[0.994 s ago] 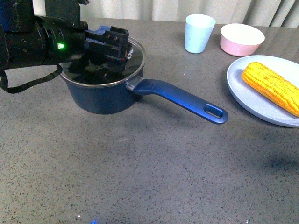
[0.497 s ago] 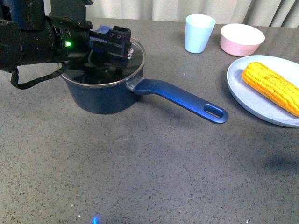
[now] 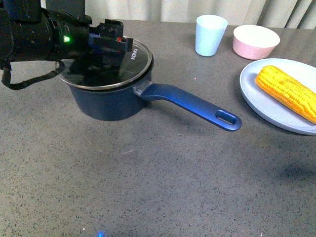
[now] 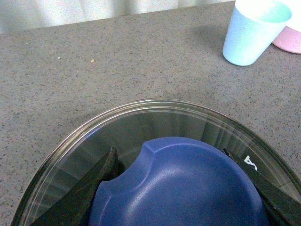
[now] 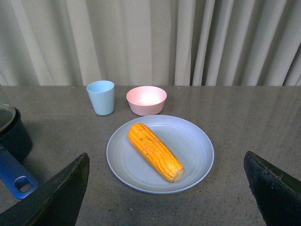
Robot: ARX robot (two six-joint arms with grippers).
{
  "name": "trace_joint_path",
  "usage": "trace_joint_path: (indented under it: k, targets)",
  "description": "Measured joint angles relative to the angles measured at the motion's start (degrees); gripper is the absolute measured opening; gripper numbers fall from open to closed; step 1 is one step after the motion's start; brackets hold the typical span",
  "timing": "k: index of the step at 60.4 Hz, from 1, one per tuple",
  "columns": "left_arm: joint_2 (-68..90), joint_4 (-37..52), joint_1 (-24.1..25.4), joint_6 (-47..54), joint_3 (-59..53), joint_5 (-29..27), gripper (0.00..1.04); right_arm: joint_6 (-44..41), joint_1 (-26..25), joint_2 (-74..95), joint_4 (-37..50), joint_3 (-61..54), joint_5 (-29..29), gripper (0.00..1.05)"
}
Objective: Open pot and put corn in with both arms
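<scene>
Navy pot [image 3: 106, 103], yellow-orange corn [image 3: 286, 91], seemingly pale-blue plate [image 3: 256, 101].

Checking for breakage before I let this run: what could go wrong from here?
1. The glass lid hangs tilted from the left gripper, held only by its blue knob; it might slip and drop onto the pot.
2. The lid's edge by the handle looks close to the pot's rim and could catch, dragging the pot.
3. The corn lies loose on the plate; the open right gripper could roll it.

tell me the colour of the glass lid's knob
Blue; the round lid knob shows best in the left wrist view.
</scene>
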Motion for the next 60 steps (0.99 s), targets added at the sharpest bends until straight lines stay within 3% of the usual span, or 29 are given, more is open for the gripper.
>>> trace_joint_path:
  k: [15,41,60]
  targets:
    - [-6.1,-0.9,4.6,-0.5,-0.9,0.0,0.58,0.0,0.0,0.0,0.0,0.0,0.0,0.96]
    - [-2.0,5.4,21.7,2.8,-1.3,-1.4,0.58,0.0,0.0,0.0,0.0,0.0,0.0,0.96]
    - [4.7,11.6,26.0,4.4,-4.1,-0.2,0.58,0.0,0.0,0.0,0.0,0.0,0.0,0.96]
